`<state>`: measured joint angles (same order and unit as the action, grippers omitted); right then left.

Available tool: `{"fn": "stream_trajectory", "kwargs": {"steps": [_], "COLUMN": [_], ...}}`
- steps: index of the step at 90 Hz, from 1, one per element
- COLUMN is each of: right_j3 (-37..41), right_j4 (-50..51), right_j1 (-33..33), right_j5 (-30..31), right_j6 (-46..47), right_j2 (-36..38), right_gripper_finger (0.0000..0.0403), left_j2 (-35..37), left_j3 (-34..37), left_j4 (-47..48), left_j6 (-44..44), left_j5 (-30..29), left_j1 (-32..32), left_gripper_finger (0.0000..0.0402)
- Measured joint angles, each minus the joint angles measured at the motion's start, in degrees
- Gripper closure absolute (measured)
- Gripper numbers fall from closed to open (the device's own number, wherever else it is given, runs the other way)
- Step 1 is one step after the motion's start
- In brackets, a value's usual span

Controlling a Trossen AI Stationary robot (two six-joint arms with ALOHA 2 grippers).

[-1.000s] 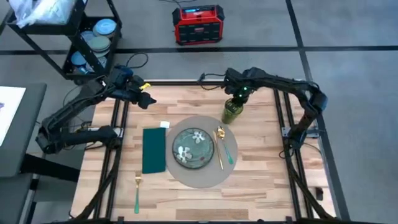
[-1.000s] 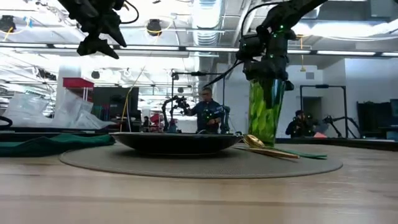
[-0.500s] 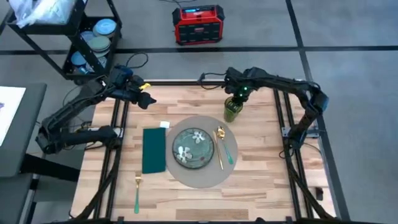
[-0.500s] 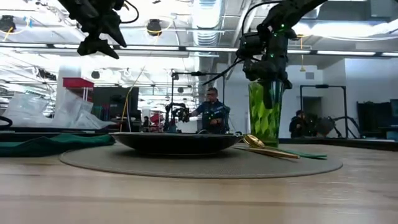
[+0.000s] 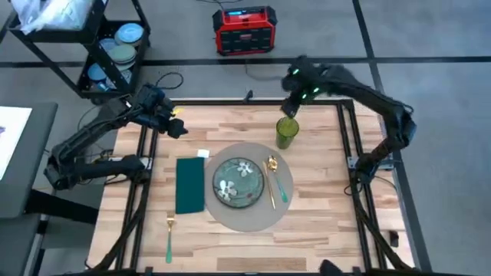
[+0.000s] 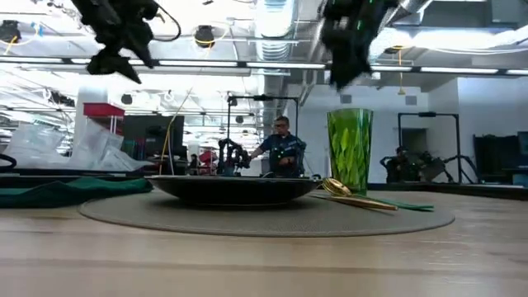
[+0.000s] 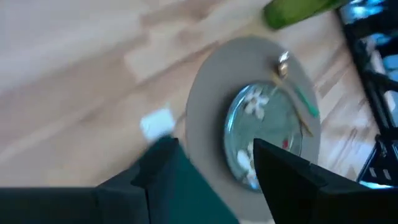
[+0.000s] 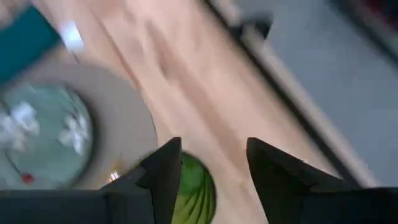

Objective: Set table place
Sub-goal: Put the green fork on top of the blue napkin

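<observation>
I note the right gripper (image 5: 292,98) raised above the far edge of the table (image 5: 322,195), clear of the green glass (image 5: 287,132) and holding nothing. In its wrist view the two fingers (image 8: 163,177) stand apart with a gap between them, the glass rim (image 8: 194,186) showing below and between them, so I record it as released. In the low view the gripper (image 6: 345,49) hangs above the glass (image 6: 350,151) without touching it.

The glass stands upright on the bare wood, just off the far right rim of the grey placemat (image 5: 249,218).

The placemat lies near the middle of the table. The green floral plate (image 5: 238,182) sits on it, slightly left of its centre. A gold spoon (image 5: 271,178) and a teal-handled utensil (image 5: 281,188) lie on the mat just right of the plate. The dark teal napkin (image 5: 189,185) lies on the wood beside the mat's left edge, with a small white tag (image 5: 202,153) at its far corner. A gold fork with a teal handle (image 5: 169,236) lies near the table's near left edge, well apart from the mat.

The left gripper (image 5: 176,123) hovers over the far left corner of the table, empty; its wrist view shows the fingers (image 7: 292,180) spread apart.
</observation>
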<state>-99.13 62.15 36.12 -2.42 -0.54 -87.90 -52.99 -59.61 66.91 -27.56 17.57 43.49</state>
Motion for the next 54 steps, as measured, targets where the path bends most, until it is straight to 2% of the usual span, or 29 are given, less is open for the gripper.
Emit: {"fn": "stream_trajectory", "kwargs": {"steps": [14, 25, 33, 41, 54], "right_j3": [-5.0, -4.9, -4.9, -4.9, -4.9], "right_j4": [1.6, 3.5, 5.1, 6.5, 8.0], "right_j1": [1.8, 3.2, 4.2, 5.1, 5.9], "right_j5": [7.3, 11.2, 12.2, 12.3, 12.4], "right_j6": [-0.2, 0.0, 0.3, -0.6, -1.3], "right_j2": [7.8, 13.0, 15.4, 16.7, 16.9], "right_gripper_finger": [0.0241, 0.0243, 0.0244, 0.0244, 0.0244], "left_j2": [4.7, 9.7, 11.0, 9.2, 0.7], "left_j3": [0.0, 0.1, 1.4, 4.9, 9.0], "left_j4": [7.7, 8.9, 8.5, 3.4, -3.6], "left_j6": [-16.1, -35.0, -44.4, -46.1, -35.3], "left_j5": [-6.8, -13.1, -16.7, -17.3, -13.6], "left_j1": [-9.5, -21.8, -32.5, -43.2, -57.8], "left_gripper_finger": [0.0214, 0.0214, 0.0215, 0.022, 0.0241]}}
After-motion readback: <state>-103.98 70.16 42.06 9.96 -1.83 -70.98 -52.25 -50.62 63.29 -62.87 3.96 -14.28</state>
